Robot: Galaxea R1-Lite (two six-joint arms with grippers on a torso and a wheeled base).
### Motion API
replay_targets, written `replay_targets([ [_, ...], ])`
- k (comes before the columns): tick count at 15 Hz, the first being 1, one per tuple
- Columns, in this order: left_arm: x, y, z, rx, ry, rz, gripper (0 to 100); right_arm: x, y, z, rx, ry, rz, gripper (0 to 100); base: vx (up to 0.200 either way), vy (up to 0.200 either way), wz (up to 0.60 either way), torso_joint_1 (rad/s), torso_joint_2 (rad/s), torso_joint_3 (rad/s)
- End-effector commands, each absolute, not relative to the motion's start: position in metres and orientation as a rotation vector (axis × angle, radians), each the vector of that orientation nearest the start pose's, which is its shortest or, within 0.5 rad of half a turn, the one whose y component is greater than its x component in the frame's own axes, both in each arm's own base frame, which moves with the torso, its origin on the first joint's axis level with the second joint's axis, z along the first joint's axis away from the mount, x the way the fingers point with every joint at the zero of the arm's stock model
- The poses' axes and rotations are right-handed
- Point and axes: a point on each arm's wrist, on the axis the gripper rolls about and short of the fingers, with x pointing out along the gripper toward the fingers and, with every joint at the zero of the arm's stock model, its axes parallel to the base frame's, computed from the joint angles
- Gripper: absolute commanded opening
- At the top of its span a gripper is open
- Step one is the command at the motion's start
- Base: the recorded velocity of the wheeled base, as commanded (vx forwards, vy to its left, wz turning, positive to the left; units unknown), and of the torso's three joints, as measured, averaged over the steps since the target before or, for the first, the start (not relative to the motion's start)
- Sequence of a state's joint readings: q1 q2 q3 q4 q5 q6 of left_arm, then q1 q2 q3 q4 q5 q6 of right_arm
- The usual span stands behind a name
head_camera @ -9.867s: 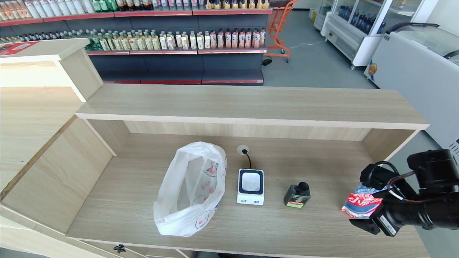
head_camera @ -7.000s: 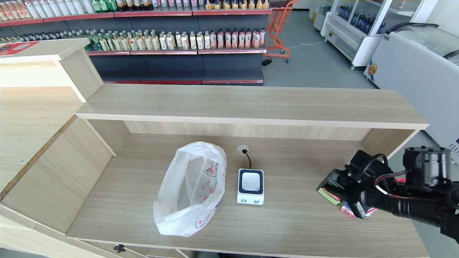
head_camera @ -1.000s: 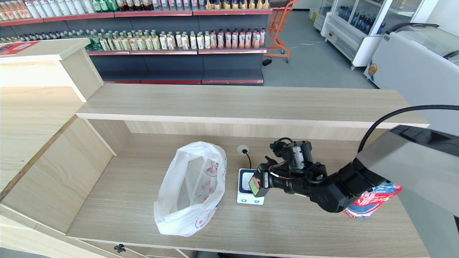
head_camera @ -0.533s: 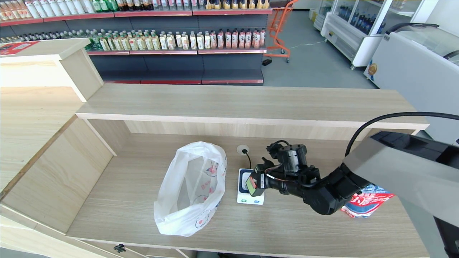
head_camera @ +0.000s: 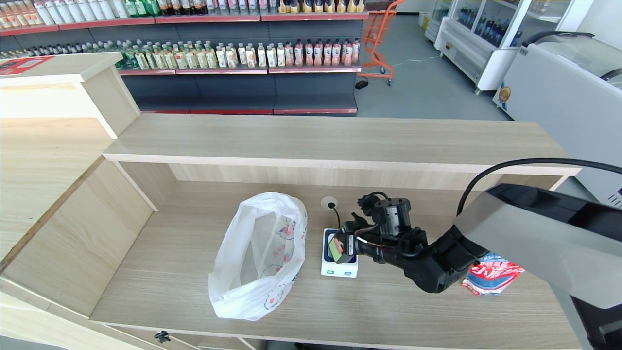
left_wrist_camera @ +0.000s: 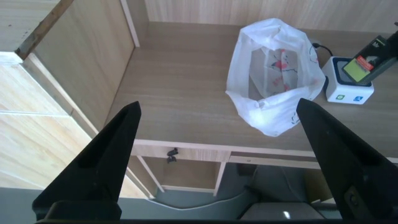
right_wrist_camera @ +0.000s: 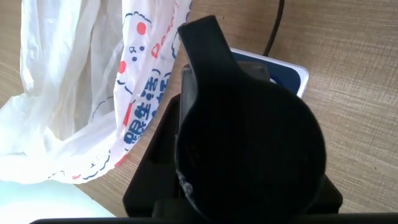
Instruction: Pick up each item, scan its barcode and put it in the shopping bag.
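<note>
**q:** What's changing versus a second ago?

**a:** The right gripper [head_camera: 344, 239] is sliding further left in the head view. It's clamped on the small dark bottle [head_camera: 335, 249], which is now hovering right over the barcode scanner [head_camera: 340, 270] at frame centre. Ten seconds back that bottle was standing on the counter [head_camera: 170, 272] and the gripper was open beside the snack packet [head_camera: 493, 278]. That packet is now lying at lower right, showing less as the arm is covering more of it.

**q:** And looks-wise?

**a:** The bottle is squarish with a round black cap and a green-and-red label. The scanner is a white plastic box with a dark window on top, its black cable [head_camera: 334, 214] running back into a round hole. The shopping bag [head_camera: 257, 253] is thin, crinkly white plastic with red print, slumping open left of the scanner. The packet is glossy red and blue, and the counter is pale woodgrain. The left gripper [left_wrist_camera: 217, 107] is hanging with its fingers spread wide, holding nothing.
</note>
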State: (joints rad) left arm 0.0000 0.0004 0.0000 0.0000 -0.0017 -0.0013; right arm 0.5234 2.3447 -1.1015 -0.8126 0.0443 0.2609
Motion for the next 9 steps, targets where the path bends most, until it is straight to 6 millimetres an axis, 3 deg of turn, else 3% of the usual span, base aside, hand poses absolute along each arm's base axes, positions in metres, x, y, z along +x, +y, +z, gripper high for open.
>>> replay_targets([
  [1,-0.023,0.000,0.075,-0.002,0.000,-0.002,100,0.373,0.215,0.038,0.160,0.478,0.500,0,0.000,0.000,0.00,0.000,0.00,0.000],
  [3,-0.023,0.000,0.075,-0.002,0.000,-0.002,100,0.368,0.213,0.076,0.241,0.412,0.511,0,0.000,0.000,0.00,0.000,0.00,0.000],
  [4,-0.023,0.000,0.075,-0.002,0.000,-0.002,100,0.352,0.204,0.128,0.312,0.327,0.523,0,0.000,0.000,0.00,0.000,0.00,0.000],
  [5,-0.023,0.000,0.075,-0.002,0.000,-0.002,100,0.341,0.195,0.151,0.319,0.309,0.521,0,0.000,0.000,0.00,0.000,0.00,0.000],
  [6,-0.023,0.000,0.075,-0.002,0.000,-0.002,100,0.319,0.171,0.187,0.321,0.307,0.512,0,0.000,0.000,0.00,0.000,0.00,0.000],
  [7,-0.023,0.000,0.075,-0.002,0.000,-0.002,100,0.298,0.152,0.210,0.312,0.297,0.527,0,0.000,0.000,0.00,0.000,0.00,0.000],
  [8,-0.023,0.000,0.075,-0.002,0.000,-0.002,100,0.290,0.145,0.216,0.290,0.291,0.530,0,0.000,0.000,0.00,0.000,0.00,0.000],
  [9,-0.023,0.000,0.075,-0.002,0.000,-0.002,100,0.270,0.121,0.219,0.168,0.275,0.510,0,0.000,0.000,0.00,0.000,0.00,0.000],
])
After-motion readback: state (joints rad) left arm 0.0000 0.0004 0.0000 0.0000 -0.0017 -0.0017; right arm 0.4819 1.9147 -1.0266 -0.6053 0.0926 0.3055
